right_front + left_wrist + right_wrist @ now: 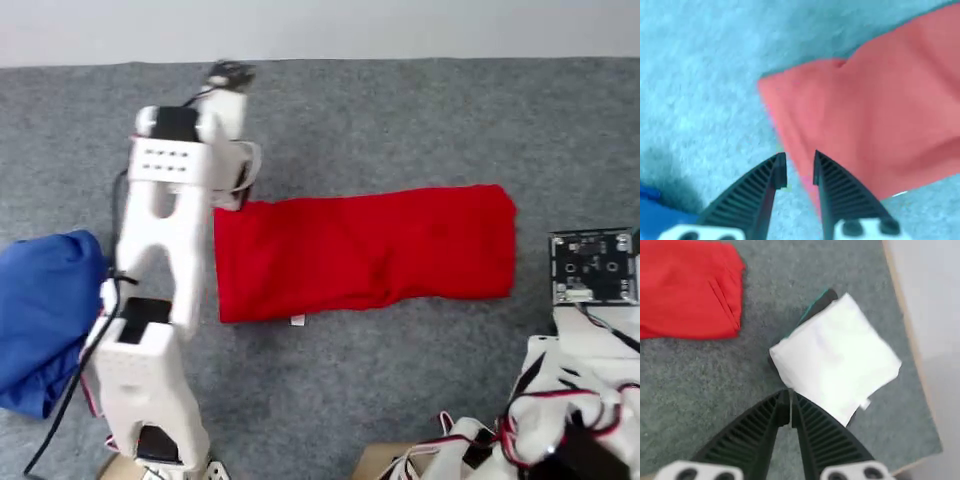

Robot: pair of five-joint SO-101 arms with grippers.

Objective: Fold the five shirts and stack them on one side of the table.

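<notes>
A red shirt (360, 255), folded into a long strip, lies across the middle of the grey table. My left gripper (796, 165) hovers over the strip's short edge (790, 130), open by a narrow gap with nothing between its fingers. In the high view the left arm (170, 230) stands over the strip's left end. A crumpled blue shirt (45, 320) lies at the table's left side. My right gripper (790, 401) is shut and empty, just short of a folded white shirt (835, 360) that lies on a dark green one (819, 302). The red shirt's other end (685, 290) is farther off.
The table's edge (912, 340) runs close beside the white shirt. The right arm (585, 400) sits at the front right corner. Bare grey carpet (400, 120) stretches behind the red shirt and in front of it.
</notes>
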